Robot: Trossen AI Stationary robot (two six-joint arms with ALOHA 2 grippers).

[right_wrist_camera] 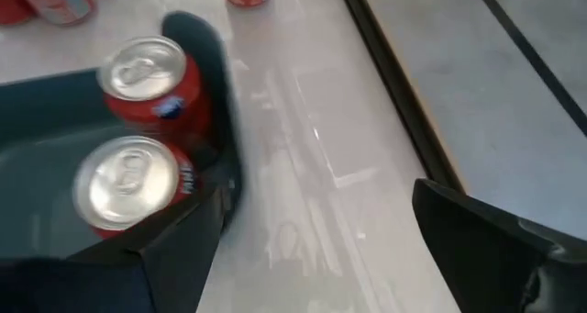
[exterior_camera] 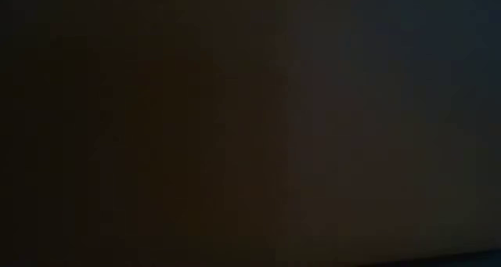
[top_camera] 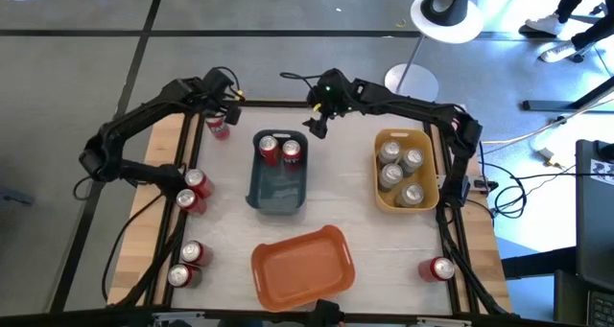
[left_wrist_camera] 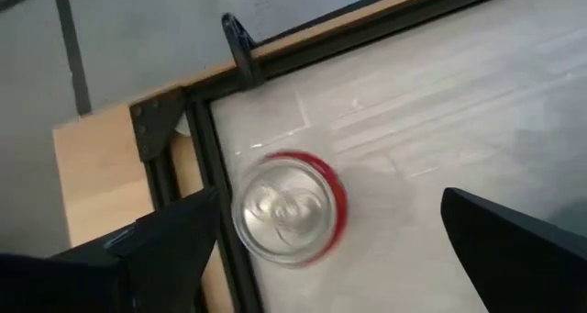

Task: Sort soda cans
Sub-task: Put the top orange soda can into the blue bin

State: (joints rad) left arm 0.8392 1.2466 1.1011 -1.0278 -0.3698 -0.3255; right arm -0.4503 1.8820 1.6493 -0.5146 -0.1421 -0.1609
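My left gripper (top_camera: 223, 109) is open above an upright red can (top_camera: 218, 128) at the table's far left corner. In the left wrist view the can (left_wrist_camera: 292, 206) stands between the two fingers, apart from both. My right gripper (top_camera: 317, 124) is open and empty, just beyond the far right end of the dark blue bin (top_camera: 279, 178). That bin holds two upright red cans (top_camera: 279, 151), which also show in the right wrist view (right_wrist_camera: 138, 129). The yellow bin (top_camera: 404, 169) holds several silver cans (top_camera: 400, 173). The low view is dark.
Two red cans (top_camera: 193, 191) stand at the left edge and two more (top_camera: 186, 264) at the near left. One red can (top_camera: 438, 268) stands near right. An orange tray (top_camera: 303, 266) sits at the near middle. A black frame rail (left_wrist_camera: 220, 175) borders the table.
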